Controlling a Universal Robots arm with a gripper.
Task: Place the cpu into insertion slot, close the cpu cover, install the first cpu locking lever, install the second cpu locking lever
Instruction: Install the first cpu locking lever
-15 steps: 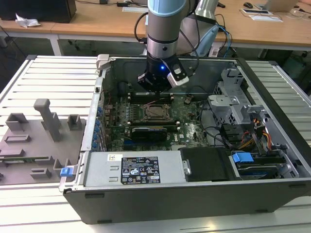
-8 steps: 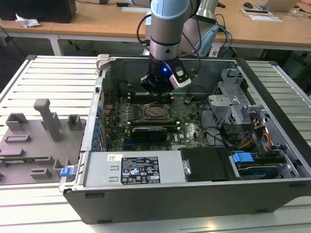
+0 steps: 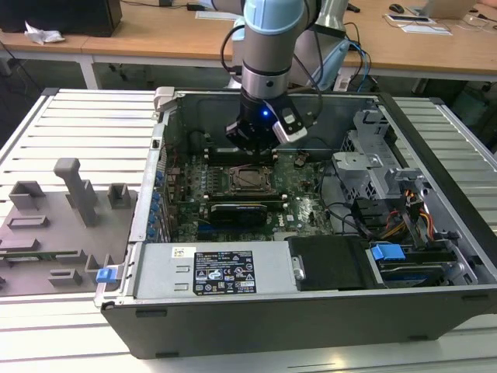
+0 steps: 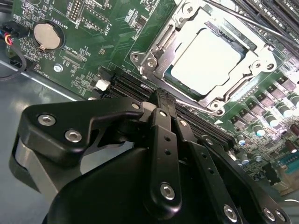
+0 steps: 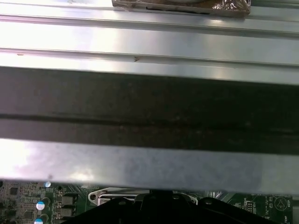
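The gripper (image 4: pixel 161 100), fingers pressed together and holding nothing, hangs just beside the insertion slot (image 4: pixel 211 56). One cpu (image 4: pixel 205 58) sits inside under the closed cpu cover (image 4: pixel 154 51). One coin battery (image 4: pixel 46 35) lies on the green board (image 4: pixel 107 28) nearby.

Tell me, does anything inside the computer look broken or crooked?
Nothing stands out. In the second wrist view the cpu lies flat and square in the insertion slot, with the cpu cover framing it. The gripper sits close beside the socket.

Wooden desks (image 3: pixel 155 39) stand beyond the tool, cluttered with cables and papers, while a ribbed metal worktable (image 3: pixel 85 128) stretches out on either side below it.
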